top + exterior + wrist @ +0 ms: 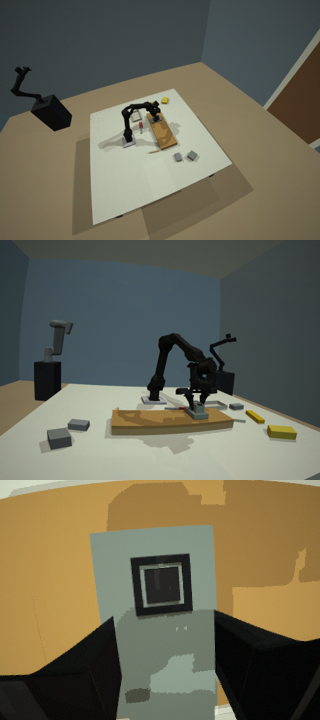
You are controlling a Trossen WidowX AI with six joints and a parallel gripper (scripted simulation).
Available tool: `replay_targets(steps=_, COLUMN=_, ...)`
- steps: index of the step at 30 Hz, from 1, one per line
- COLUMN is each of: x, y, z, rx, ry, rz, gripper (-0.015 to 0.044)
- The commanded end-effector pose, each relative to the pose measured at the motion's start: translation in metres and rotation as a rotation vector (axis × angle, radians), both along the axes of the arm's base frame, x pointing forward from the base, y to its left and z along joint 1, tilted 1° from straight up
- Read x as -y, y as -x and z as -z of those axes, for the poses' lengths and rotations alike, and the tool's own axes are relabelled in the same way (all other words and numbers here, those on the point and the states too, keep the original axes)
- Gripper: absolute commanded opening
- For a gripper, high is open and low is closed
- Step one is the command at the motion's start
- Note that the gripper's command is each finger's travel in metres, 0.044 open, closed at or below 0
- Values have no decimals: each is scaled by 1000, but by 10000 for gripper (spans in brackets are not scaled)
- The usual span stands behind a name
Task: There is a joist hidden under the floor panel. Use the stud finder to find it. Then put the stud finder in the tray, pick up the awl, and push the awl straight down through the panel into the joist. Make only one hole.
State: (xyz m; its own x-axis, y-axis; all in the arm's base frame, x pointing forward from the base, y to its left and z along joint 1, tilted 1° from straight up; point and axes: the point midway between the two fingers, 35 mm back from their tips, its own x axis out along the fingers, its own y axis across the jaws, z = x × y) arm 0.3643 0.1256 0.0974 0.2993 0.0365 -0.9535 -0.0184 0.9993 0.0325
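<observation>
My gripper (156,118) (197,405) (160,616) is shut on the grey-green stud finder (152,121) (199,415) (160,542), pointing down. The stud finder is flat on or just above the orange floor panel (165,134) (155,418) (50,580), near the panel's far end in the top view. Its square window looks dark in the wrist view. The shallow tray (136,120) (222,406) is beside that end and looks empty. A thin tan-handled tool (154,151), seemingly the awl, lies by the panel's near end. The joist is hidden.
A red-handled tool (140,125) (181,408) lies between the arm's base and the panel. Two grey blocks (178,156) (192,155) lie beyond the panel's near end. Yellow blocks (165,100) (281,432) (254,416) and another grey block (236,406) are past the far end.
</observation>
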Motion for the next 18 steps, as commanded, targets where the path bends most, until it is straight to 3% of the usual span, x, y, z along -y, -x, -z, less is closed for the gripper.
replay_targets(steps=1, x=17, y=0, z=2, rx=-2, ry=1, rz=-4, gripper=0)
replay_targets(steps=18, x=84, y=-1, z=4, rx=-2, ry=7, rz=-4, gripper=0)
